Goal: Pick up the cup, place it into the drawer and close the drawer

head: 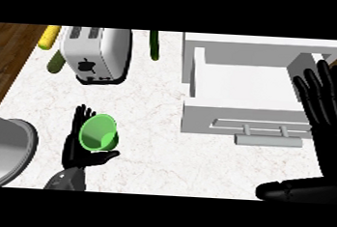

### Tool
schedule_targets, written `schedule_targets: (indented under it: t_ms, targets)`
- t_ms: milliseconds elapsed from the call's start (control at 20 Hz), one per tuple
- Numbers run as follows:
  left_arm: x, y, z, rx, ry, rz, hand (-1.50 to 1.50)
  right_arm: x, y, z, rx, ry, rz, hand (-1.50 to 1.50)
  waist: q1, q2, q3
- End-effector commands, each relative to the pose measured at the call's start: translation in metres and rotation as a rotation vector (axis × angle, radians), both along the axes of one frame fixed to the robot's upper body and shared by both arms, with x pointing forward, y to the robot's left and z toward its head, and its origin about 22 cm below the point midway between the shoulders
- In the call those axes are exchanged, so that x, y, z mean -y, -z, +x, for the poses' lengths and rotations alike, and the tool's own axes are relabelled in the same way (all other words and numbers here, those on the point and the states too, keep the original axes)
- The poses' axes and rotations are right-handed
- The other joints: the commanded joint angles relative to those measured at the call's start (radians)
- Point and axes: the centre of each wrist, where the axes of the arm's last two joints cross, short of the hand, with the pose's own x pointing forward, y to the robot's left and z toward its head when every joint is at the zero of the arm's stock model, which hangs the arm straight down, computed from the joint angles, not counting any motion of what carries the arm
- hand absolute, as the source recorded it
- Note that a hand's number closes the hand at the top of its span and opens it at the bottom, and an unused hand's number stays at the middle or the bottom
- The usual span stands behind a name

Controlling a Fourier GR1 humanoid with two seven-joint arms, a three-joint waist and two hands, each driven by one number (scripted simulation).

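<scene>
Green, the cup (99, 133) stands within the open left hand (82, 145), fingers and thumb stretched out, not yet gripped, on the counter (156, 134) well left of the drawer (244, 85). The drawer stands pulled open, ready to receive it. The right hand (325, 102) rests beside it, fingers straight and spread.
</scene>
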Motion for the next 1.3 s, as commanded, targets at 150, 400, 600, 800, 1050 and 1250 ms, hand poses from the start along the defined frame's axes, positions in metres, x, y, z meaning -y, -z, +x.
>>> schedule_targets:
  t_ms: [150,400,600,800,1050,1250]
  targets:
    - [0.005,-0.009,0.02,0.062,0.072,-0.074,1.5,-0.002,-0.004,0.0,0.002,0.0,-0.004,-1.5,-0.001,0.0,0.0]
    - [0.014,-0.001,0.012,0.149,0.026,-0.028,1.5,-0.018,0.0,-0.01,0.016,-0.001,-0.011,-1.5,-0.001,0.0,0.0]
    - [-0.014,0.006,-0.003,0.156,0.009,0.005,1.5,0.006,-0.012,-0.003,0.007,-0.009,-0.007,-1.5,-0.002,0.002,0.0]
    - [-0.031,-0.019,0.02,0.19,0.008,0.01,1.5,-0.009,0.009,-0.005,0.022,0.009,-0.013,-1.5,0.003,0.0,0.0]
    - [-0.019,-0.015,0.015,0.245,-0.001,0.021,1.5,0.009,-0.01,0.003,0.018,-0.009,-0.021,-1.5,0.003,-0.001,0.0]
    - [-0.02,-0.041,0.031,0.319,0.067,0.015,1.5,0.007,0.002,0.0,0.014,0.027,-0.003,-1.5,0.01,-0.004,0.001]
